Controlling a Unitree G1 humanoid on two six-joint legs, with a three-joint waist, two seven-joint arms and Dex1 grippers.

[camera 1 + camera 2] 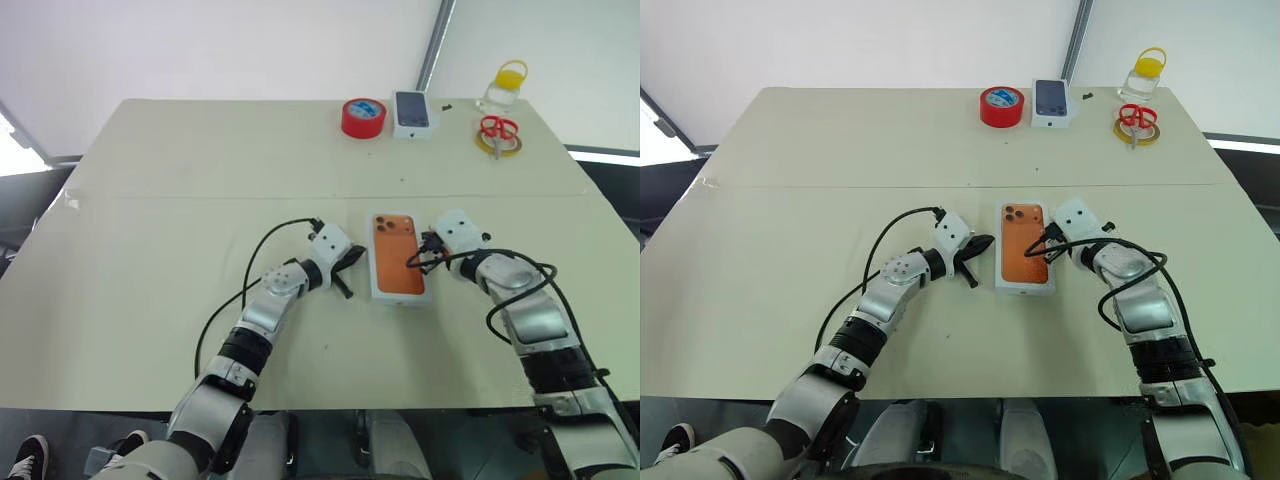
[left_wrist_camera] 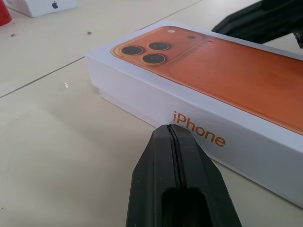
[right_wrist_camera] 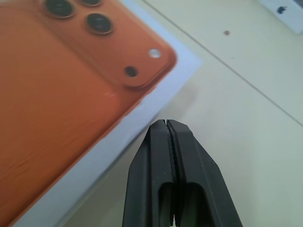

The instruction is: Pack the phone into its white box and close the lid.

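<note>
The white box (image 1: 400, 256) lies closed at the table's middle. Its lid (image 2: 227, 75) carries an orange phone picture with dark lenses and "iPhone" on its side. A thin strip of the base (image 2: 111, 97) shows under the lid's edge. The phone itself is hidden. My left gripper (image 1: 355, 255) is shut, pointing level at the box's left long side, a short way from it. My right gripper (image 1: 412, 262) is shut too, its tip (image 3: 166, 124) at the box's right edge near the lens corner; I cannot tell if it touches.
At the table's far edge stand a red tape roll (image 1: 363, 117) and a small white carton (image 1: 413, 113). Further right, red scissors (image 1: 498, 128) lie on a yellow tape ring beside a clear bottle with a yellow cap (image 1: 505, 88). Black cables loop from both wrists.
</note>
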